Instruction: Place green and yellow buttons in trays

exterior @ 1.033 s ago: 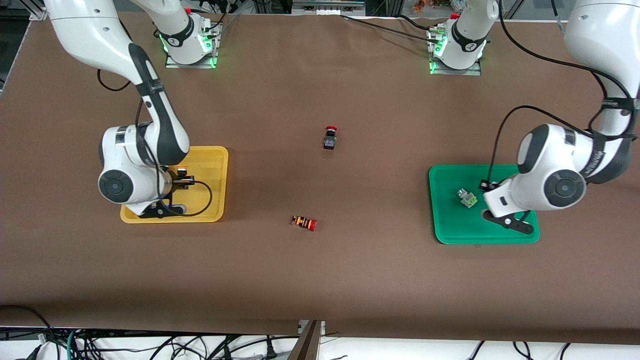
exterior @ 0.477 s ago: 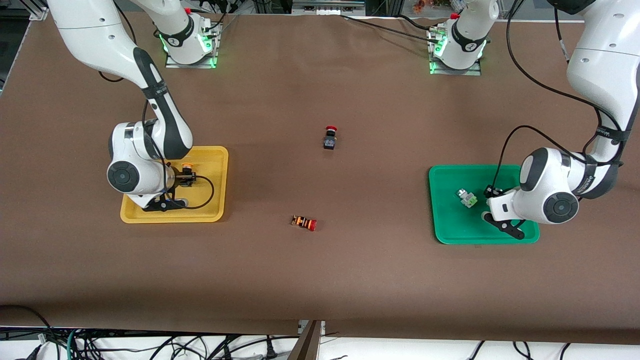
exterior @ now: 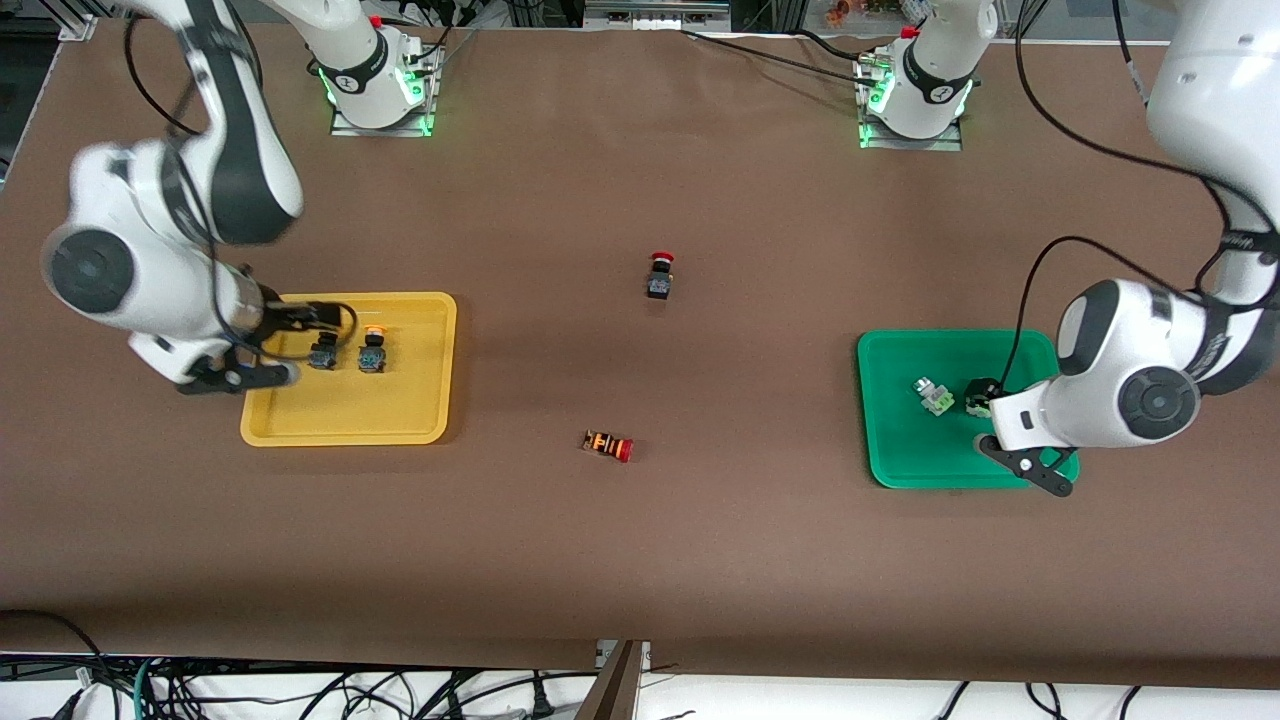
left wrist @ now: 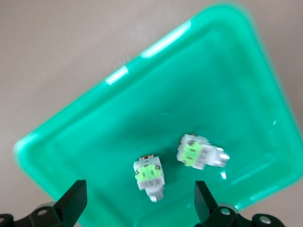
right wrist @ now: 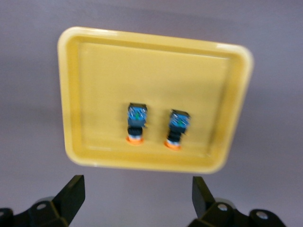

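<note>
Change since half a second ago: right gripper [exterior: 235, 375] now lifted off the shallow yellow plastic tray [exterior: 385, 412], over its edge at the right arm's end of the table, fingers spread and empty. Two black-bodied switches with yellow-orange caps [exterior: 372, 353] left lying side by side in that tray. Left gripper [exterior: 1030, 462] at about the same height as before, over a corner of the shallow green plastic tray [exterior: 905, 450], fingers spread, holding nothing.

Judgement: all four placed, task looks complete.

Front view: only one silver-white switch with a green face [exterior: 934, 396] clear, the second half hidden by the arm. Left wrist view: both [left wrist: 149, 175] in the tray, near each other, apart.

Black switch with a red cap [exterior: 659, 275] and orange-striped switch with a red cap [exterior: 608, 445] on the table between the trays.
</note>
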### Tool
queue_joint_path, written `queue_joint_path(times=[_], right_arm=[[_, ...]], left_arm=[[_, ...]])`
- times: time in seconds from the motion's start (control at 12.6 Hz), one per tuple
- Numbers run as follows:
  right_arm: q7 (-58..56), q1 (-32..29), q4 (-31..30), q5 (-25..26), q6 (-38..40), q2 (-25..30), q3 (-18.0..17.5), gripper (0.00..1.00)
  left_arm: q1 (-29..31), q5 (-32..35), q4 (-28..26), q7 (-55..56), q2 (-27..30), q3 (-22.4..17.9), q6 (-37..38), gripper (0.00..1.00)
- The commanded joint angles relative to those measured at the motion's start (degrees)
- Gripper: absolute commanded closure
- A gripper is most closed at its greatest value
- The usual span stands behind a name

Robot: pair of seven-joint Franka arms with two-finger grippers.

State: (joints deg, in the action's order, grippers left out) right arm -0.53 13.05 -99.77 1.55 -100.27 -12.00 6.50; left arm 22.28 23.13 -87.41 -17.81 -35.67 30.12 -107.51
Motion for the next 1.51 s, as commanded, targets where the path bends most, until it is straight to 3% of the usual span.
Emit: queue_joint_path(times=[0.0, 0.08, 0.24, 0.32, 0.4, 0.56, 0.64, 0.87, 0.95, 1.19, 1.27, 1.43], right_arm=[[-1.9, -2.2, 1.6, 0.7, 7.7, 7.1, -0.9, 0.00], [-1.6, -2.3, 2.6, 0.7, 10.9, 9.0, -1.7, 0.00], [-1.5, -5.1, 6.7, 1.3, 16.0, 9.9, -6.9, 0.00], [-1.8, -5.6, 9.0, 1.3, 19.0, 9.7, -7.6, 0.00], [-1.8, -5.8, 12.3, 0.9, 22.9, 9.5, -7.4, 0.00], [-2.0, -6.6, 14.9, 1.3, 23.5, 8.7, -7.2, 0.00], [-1.9, -6.6, 14.9, 2.3, 23.7, 8.7, -7.7, 0.00], [-2.1, -6.5, 16.8, 2.8, 24.2, 8.7, -7.8, 0.00], [-2.1, -6.5, 16.9, 2.8, 24.8, 8.7, -7.8, 0.00], [-2.0, -6.4, 16.9, 2.8, 24.8, 8.5, -7.5, 0.00], [-2.1, -6.3, 16.9, 2.8, 24.9, 8.4, -7.5, 0.00], [-1.8, -6.2, 16.9, 2.8, 24.9, 8.4, -7.6, 0.00]], left_arm=[[-0.2, -2.2, 4.8, 3.9, 6.4, 3.4, 9.5, 0.00], [-0.1, -2.2, 6.1, 5.0, 8.3, 4.8, 11.7, 0.00], [-0.1, -7.0, 8.8, 6.9, 12.3, 5.2, 15.5, 0.00], [-1.7, -9.9, 8.0, 7.9, 15.9, 2.6, 15.9, 0.00], [-6.2, -11.2, 7.3, 9.6, 19.3, -2.9, 16.0, 0.00], [-16.9, -16.5, 6.9, 11.6, 23.4, -17.1, 16.1, 0.00], [-19.4, -20.3, 6.7, 13.7, 25.1, -22.4, 16.1, 0.00], [-21.7, -22.2, 2.4, 14.1, 30.0, -27.0, 15.8, 0.00], [-24.9, -22.2, -1.8, 14.1, 33.3, -31.2, 15.5, 0.00], [-29.0, -22.3, -10.9, 14.3, 38.7, -34.5, 10.9, 0.00], [-31.4, -22.3, -11.1, 14.3, 38.9, -37.3, 10.8, 0.00], [-31.1, -22.3, -10.9, 14.4, 39.0, -37.3, 10.7, 0.00]])
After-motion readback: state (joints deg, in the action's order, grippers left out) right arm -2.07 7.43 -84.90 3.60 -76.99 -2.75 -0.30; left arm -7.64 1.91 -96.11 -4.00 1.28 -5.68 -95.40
